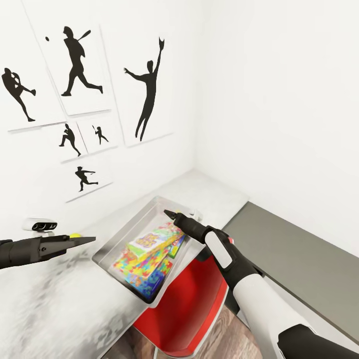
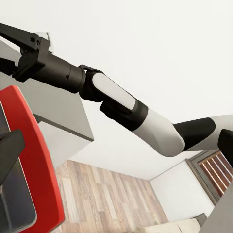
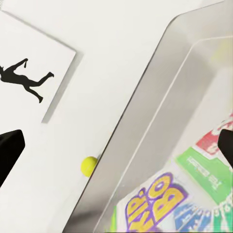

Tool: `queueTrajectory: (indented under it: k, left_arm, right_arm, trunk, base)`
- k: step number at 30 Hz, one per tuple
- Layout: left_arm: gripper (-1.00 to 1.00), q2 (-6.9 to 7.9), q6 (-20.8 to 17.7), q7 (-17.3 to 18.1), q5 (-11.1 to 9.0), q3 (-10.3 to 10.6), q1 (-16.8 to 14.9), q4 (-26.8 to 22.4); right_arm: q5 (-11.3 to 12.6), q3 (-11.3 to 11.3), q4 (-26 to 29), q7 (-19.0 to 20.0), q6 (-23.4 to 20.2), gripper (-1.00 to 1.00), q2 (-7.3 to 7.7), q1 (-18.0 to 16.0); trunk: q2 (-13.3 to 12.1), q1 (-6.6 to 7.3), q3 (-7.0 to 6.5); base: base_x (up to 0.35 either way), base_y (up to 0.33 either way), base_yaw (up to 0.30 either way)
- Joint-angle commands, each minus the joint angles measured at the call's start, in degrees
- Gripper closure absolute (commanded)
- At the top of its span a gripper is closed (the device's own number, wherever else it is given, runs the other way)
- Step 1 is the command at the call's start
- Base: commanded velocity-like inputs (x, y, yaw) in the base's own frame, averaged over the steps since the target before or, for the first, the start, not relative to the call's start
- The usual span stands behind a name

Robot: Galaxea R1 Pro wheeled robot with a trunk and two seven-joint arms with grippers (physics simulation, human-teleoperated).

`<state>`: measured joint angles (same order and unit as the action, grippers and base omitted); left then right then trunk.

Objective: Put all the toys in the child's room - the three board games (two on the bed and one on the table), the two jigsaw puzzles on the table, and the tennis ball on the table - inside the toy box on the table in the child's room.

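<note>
Your toy box (image 1: 117, 239), a clear tray, sits on the pale worktop (image 1: 60, 304) near its front edge, above a red chair (image 1: 187, 299). Inside lie the bright boxes: a jigsaw puzzle (image 1: 142, 271) with coloured pieces on its face, and a board game (image 1: 149, 241) with bold lettering on top of it; further boxes show at the edges, but the exact count is hard to read.

The tennis ball (image 1: 75, 235) is still outside, on the worktop just beside the box's left wall; the right wrist view shows it (image 3: 89, 165) close against the outer side of the clear wall.

Your left claw (image 1: 85, 241) hangs level over the worktop, tips right by the ball, and is spread open, holding nothing.

Your right claw (image 1: 169, 214) hovers over the far end of the box. In the right wrist view its fingers (image 3: 9, 150) stand at opposite edges, so it is spread and empty.

Baseball silhouette posters (image 1: 75, 60) hang on the wall behind.
</note>
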<state>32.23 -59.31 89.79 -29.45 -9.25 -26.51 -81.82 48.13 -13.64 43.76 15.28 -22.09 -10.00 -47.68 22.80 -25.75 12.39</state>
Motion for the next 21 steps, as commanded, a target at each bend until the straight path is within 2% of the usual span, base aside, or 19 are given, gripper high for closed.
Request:
queueTrajectory:
  k: [1,15,18,21]
  left_arm:
    - [-1.0,0.03,-0.6,0.21,0.01,0.02,-0.05,-0.01]
    - [-1.0,0.03,-0.56,0.21,-0.07,0.0,-0.07,-0.01]
    - [-1.0,0.03,-0.57,0.21,-0.05,0.0,-0.05,-0.01]
    - [-1.0,0.03,-0.58,0.21,-0.02,0.02,-0.06,-0.01]
  right_arm:
    - [0.3,0.02,0.04,0.01,-0.24,-1.0,0.0,-0.05]
    - [0.3,-0.07,0.65,-0.02,-0.52,-1.0,0.0,-0.08]
    - [0.54,-0.17,5.8,0.07,-2.27,-1.0,0.0,0.36]
    - [0.43,0.05,15.3,-0.12,-9.21,-1.0,0.0,0.96]
  trunk:
    - [0.12,-0.03,0.11]
    - [0.12,-0.03,0.11]
    - [0.12,-0.03,0.11]
    - [0.12,-0.03,0.11]
  base:
    - [0.0,0.0,0.0]
    - [0.0,0.0,0.0]
    - [0.0,0.0,0.0]
    - [-0.014,0.0,0.0]
